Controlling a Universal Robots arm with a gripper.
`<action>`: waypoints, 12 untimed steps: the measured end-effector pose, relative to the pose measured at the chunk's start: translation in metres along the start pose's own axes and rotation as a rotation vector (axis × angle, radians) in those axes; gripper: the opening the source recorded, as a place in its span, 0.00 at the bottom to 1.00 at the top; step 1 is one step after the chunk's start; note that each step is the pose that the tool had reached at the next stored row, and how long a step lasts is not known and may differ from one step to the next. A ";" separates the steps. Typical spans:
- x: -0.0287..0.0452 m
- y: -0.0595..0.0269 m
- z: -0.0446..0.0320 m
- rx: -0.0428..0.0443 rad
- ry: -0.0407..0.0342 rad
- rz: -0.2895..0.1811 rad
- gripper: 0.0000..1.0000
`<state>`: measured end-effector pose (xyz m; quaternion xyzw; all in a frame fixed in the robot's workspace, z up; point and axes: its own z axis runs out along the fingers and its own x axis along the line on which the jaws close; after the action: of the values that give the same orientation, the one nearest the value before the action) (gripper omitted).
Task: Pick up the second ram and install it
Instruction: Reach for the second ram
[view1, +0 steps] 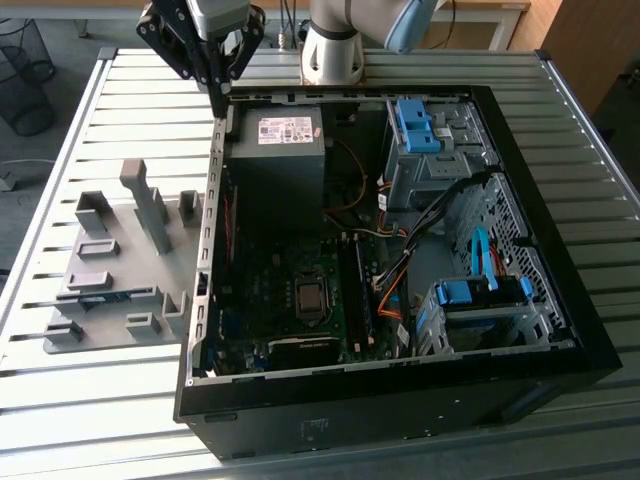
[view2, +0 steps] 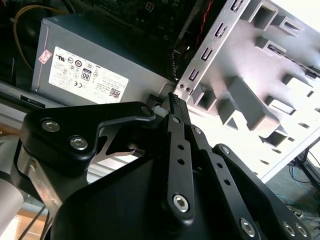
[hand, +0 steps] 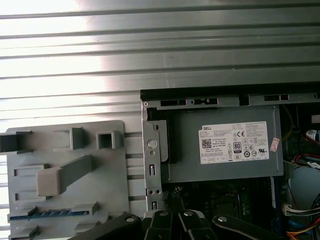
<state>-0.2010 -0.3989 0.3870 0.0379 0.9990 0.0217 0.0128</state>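
Farthest toward 9 o'clock in the exterior view, on the table (view1: 90, 410): a grey holder (view1: 120, 272) with upright blocks. Standing on edge in a slot toward its 6 o'clock side, the ram (view1: 108, 296), blue-green, long axis lying 9-to-3 across that view. Untouched by the look of it, free of any grip. Also in the first wrist view as a thin blue strip, the ram (hand: 50, 214), bedded in the same holder.

Next, toward 11 o'clock: the claw (view1: 218, 105), pinched together on nothing, tips hanging just above the far end of the case wall (view1: 208, 230). In the second wrist view, fingers (view2: 176, 130) pressed flat to each other, no gap, no board between.

Crux: from claw to ram, 7 o'clock in the exterior view, well apart, across the wall and outside the case (view1: 570, 330).

Further toward 3 o'clock, inside the case: PSU (view1: 275, 150) just beside the claw, then the board's long dark slots (view1: 356, 290) running 12-to-6, roughly square to the ram's present lie. No telling about any stick already seated there. Out at 3 o'clock, blue drive latches (view1: 465, 292).
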 end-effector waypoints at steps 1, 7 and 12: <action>0.0005 0.0000 0.0000 0.0000 0.0000 0.000 0.10; 0.0041 -0.0003 0.0000 0.0000 0.0000 0.000 0.10; 0.0067 -0.0036 -0.0001 0.0000 0.0001 0.000 0.10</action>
<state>-0.2080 -0.4020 0.3868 0.0378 0.9990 0.0217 0.0127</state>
